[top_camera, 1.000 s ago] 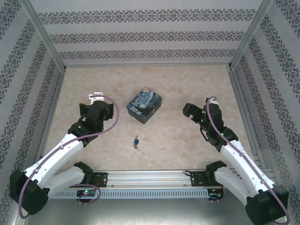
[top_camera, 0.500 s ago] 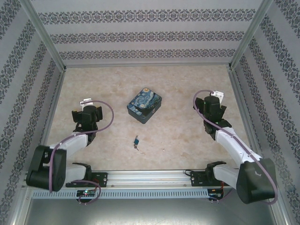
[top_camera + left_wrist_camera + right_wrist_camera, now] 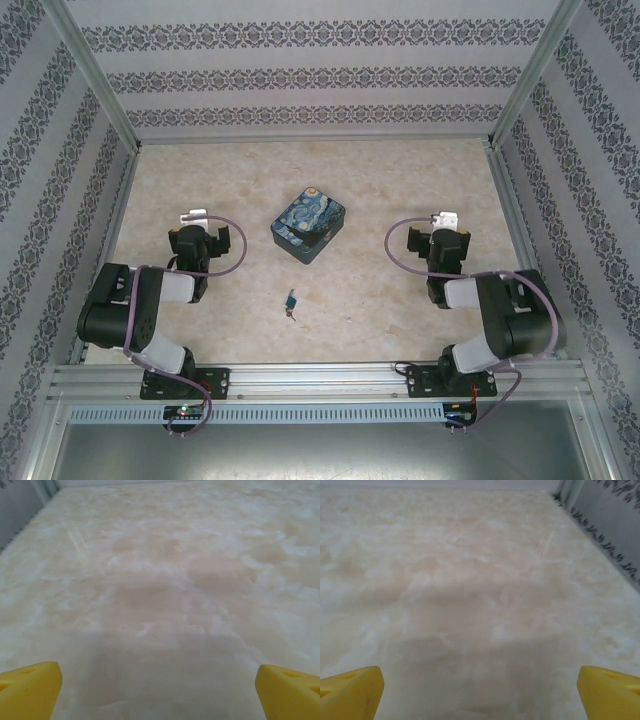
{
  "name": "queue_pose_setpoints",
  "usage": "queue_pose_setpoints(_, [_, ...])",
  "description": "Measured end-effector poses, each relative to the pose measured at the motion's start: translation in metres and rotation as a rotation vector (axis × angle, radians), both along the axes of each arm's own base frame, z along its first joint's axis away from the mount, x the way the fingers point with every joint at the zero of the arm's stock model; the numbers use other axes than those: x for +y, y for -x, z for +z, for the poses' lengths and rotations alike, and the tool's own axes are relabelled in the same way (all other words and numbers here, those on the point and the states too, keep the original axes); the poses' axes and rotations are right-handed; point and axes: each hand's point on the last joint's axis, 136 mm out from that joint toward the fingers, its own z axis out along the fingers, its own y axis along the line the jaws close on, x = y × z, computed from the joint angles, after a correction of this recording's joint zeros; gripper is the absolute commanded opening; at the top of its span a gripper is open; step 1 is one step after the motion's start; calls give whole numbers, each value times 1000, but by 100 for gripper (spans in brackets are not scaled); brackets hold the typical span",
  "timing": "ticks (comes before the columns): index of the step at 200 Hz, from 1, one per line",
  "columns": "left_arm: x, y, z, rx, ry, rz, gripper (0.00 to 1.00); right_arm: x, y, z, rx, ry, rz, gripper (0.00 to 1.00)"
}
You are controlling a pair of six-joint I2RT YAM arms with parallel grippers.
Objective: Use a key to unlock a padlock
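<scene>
A box (image 3: 308,224) lies near the middle of the table (image 3: 400,170), a little toward the far edge, painted face up. The key (image 3: 291,302) lies apart from it, toward the near edge. Its blade seems to point nearward, though it is too small to be sure. The left gripper (image 3: 205,242) and right gripper (image 3: 437,243) sit either side of the box, well apart from it (arms folded up tight). Both are spread wide over bare table: the left's yellow fingers (image 3: 30,690) and the right's fingers (image 3: 350,692).
</scene>
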Motion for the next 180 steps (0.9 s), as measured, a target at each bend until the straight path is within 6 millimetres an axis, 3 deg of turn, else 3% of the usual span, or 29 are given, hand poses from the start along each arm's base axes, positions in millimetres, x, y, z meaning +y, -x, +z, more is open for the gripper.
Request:
queue_pose_setpoints(16, [-1, -1, -1, 0, 16, -24, 99, -1, -1, -7, 22, -25, 29, 98])
queue_pose_setpoints(56, [-5, -4, 0, -5, 40, -60, 99, -1, -25, 23, -76, -73, 77, 98])
queue_pose_setpoints(180, [-9, -5, 1, -7, 50, -80, 99, 9, -26, 25, -81, -83, 124, 98])
